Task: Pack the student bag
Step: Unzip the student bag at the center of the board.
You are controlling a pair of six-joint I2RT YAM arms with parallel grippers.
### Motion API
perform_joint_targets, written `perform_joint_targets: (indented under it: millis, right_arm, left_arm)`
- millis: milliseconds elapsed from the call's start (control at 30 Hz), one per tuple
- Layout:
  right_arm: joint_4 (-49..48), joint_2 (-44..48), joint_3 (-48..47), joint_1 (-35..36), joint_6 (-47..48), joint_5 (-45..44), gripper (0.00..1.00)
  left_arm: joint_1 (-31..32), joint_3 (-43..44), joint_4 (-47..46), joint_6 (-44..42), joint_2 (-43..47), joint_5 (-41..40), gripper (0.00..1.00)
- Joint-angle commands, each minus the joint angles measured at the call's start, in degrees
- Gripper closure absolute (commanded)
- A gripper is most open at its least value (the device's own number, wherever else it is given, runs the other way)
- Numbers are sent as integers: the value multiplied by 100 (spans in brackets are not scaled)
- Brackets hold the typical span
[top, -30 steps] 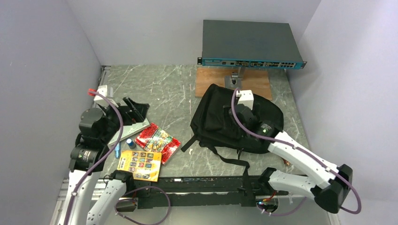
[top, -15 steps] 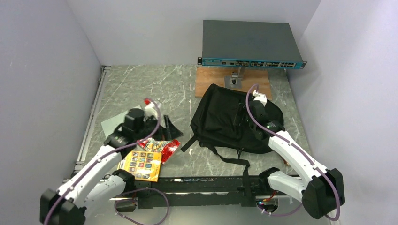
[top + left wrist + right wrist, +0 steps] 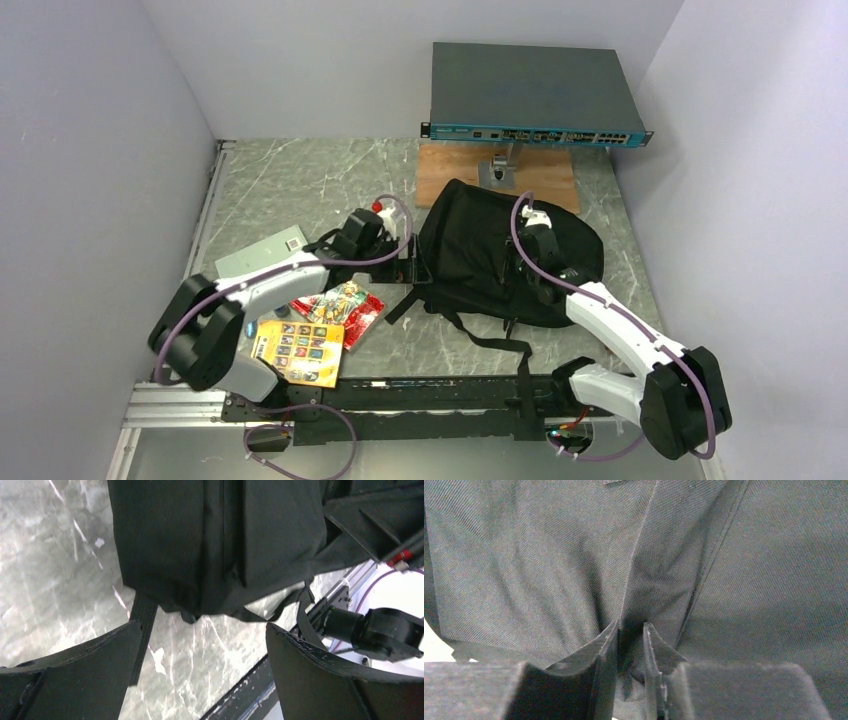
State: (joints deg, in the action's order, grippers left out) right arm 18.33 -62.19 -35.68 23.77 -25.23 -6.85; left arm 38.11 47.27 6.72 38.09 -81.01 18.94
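While the student bag (image 3: 500,250) lies flat on the counter (image 3: 300,180), right of centre and near the wooden board (image 3: 450,180), my right jaws are nipped onto a raised fold of its black cloth. My left jaws stand wide and hold nothing just beside its left edge. It looks limp and light, so loose cloth should bunch and slip; I judge a seam or strap the firmer hold.
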Motion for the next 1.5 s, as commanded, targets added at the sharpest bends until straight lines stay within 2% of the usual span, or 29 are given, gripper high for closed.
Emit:
perform_joint_targets:
  millis: [0, 100, 233, 367, 433, 533, 700, 800, 933, 1100, 1333, 1467]
  right_arm:
    - [-376, 164, 223, 1, 202, 421, 84]
    - [-584, 145, 339, 5, 342, 825, 93]
    - [-708, 154, 421, 4, 383, 1102, 97]
    - [-559, 236, 369, 5, 380, 791, 97]
    - [-357, 275, 282, 5, 266, 359, 92]
    - [-68, 275, 79, 5, 152, -182, 84]
    - [97, 211, -313, 4, 479, -523, 65]
    - [-25, 182, -582, 5, 478, -377, 55]
    - [-134, -14, -900, 47, 131, -86, 53]
    - [-566, -366, -990, 280, -56, 5, 55]
    - [-1035, -1026, -1293, 756, -93, -137, 59]
    - [-767, -1328, -1315, 707, -503, -488, 64]
  left_arm:
    - [10, 652, -367, -89, -791, 177, 0]
    - [8, 728, -786, 147, -1253, 572, 1]
    - [12, 233, -1642, 636, -1468, 840, 15]
    - [8, -360, -2159, 904, -1379, 714, 29]
    - [12, -632, -2470, 1062, -1348, 706, 39]
    - [12, -824, -2733, 1182, -1405, 776, 59]
    - [12, -955, -2972, 1230, -1411, 900, 78]
    - [12, -1118, -2999, 1226, -1238, 831, 83]
    - [11, -1392, -3081, 1273, -992, 770, 88]
    - [21, -1296, -2899, 1216, -919, 810, 95]
    - [40, -1447, -2960, 1269, -786, 794, 98]
    - [48, -1269, -2769, 1192, -861, 810, 100]
